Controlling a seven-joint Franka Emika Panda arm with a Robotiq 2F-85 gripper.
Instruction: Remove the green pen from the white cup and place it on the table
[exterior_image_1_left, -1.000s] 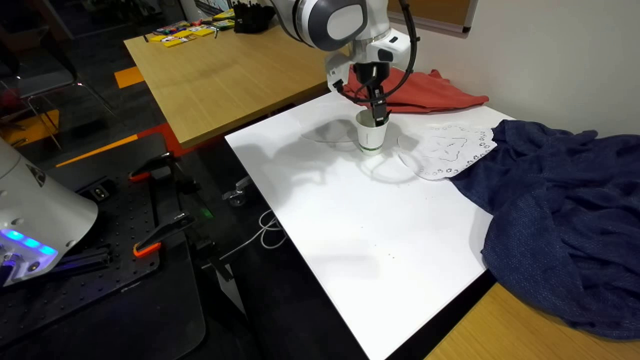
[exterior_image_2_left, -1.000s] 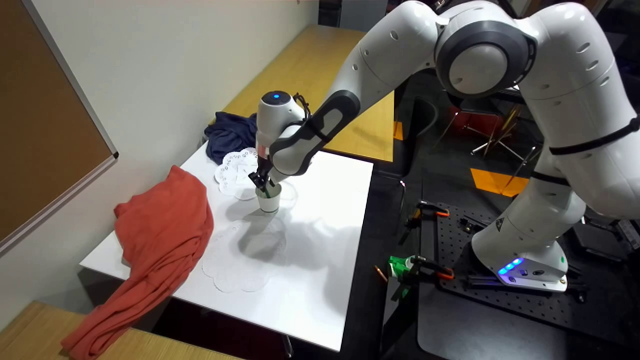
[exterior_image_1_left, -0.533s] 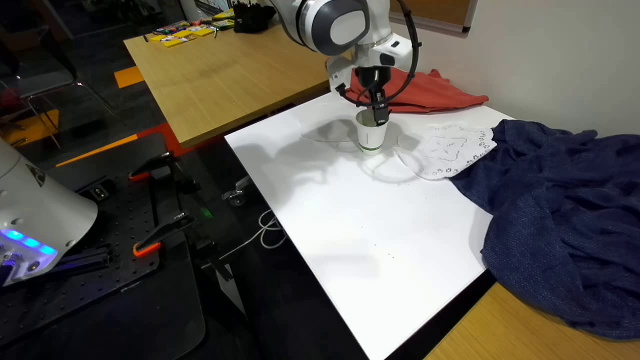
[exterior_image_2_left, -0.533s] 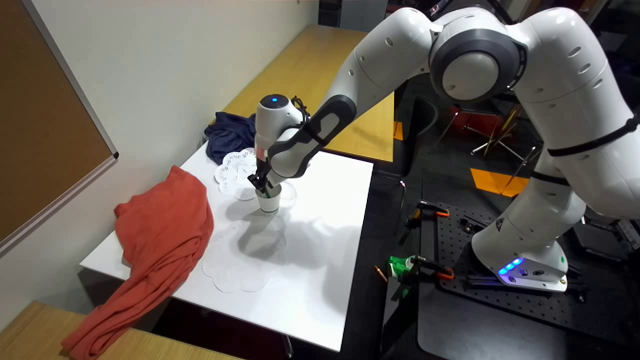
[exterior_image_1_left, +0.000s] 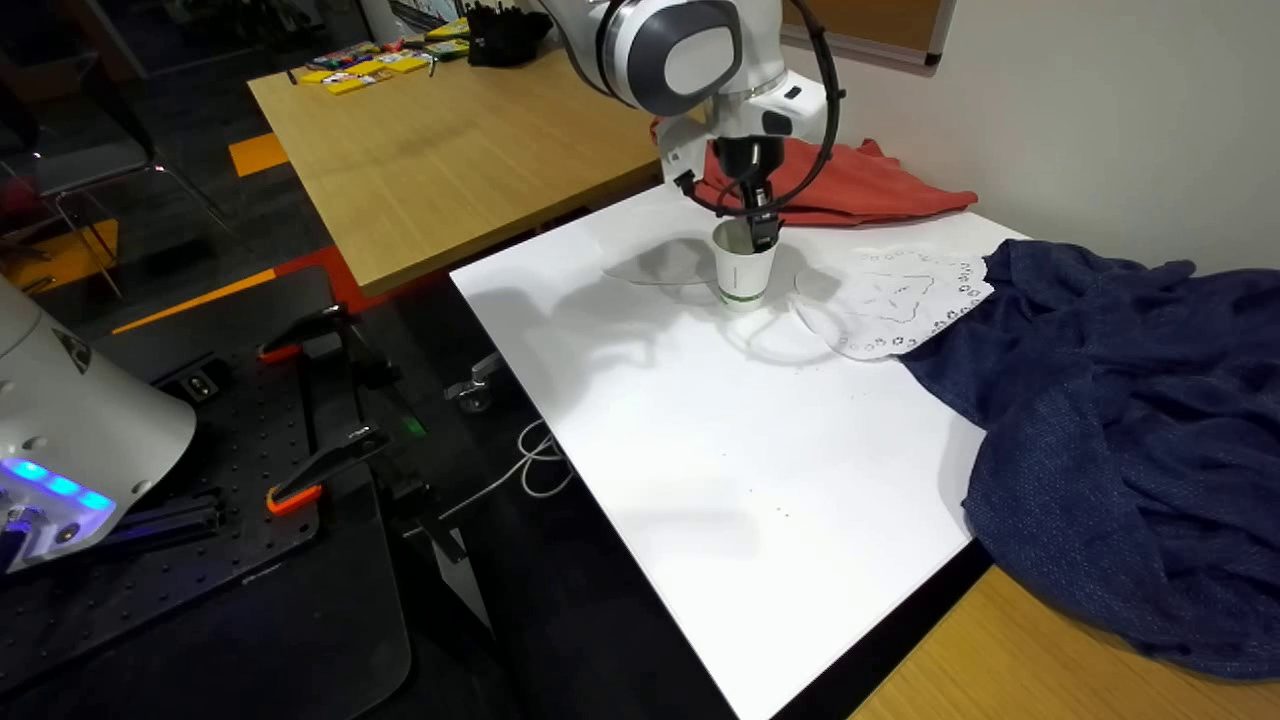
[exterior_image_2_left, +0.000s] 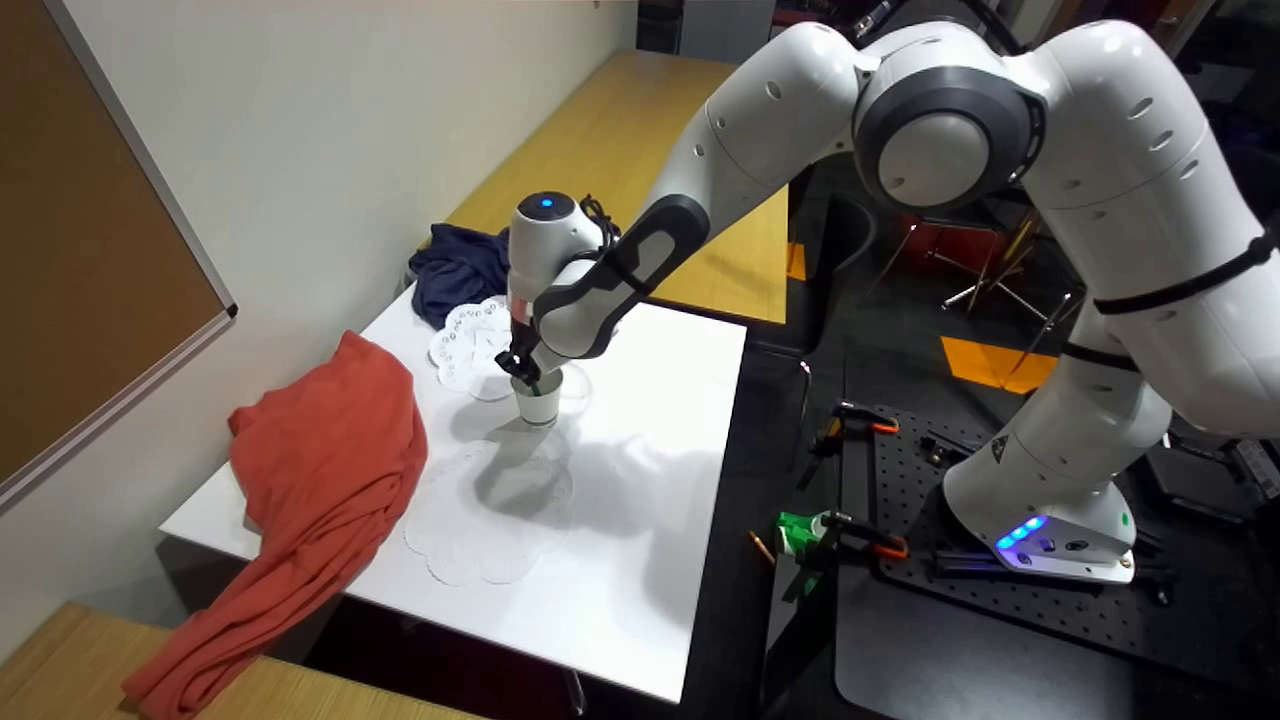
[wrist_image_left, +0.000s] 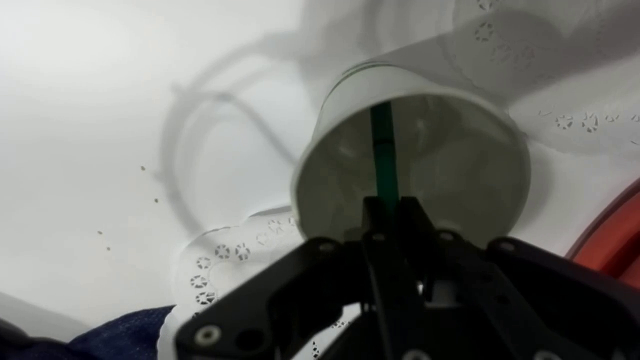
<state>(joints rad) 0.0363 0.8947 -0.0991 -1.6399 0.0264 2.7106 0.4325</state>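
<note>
Squarely between jaws, green pen (wrist_image_left: 386, 170); end in cup (wrist_image_left: 460, 170)

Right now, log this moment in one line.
hand: closed on pen; pen: reaching into cup; cup: upright on table; removal: not done

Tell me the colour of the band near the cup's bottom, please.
The band is green, best seen in an exterior view.
</note>
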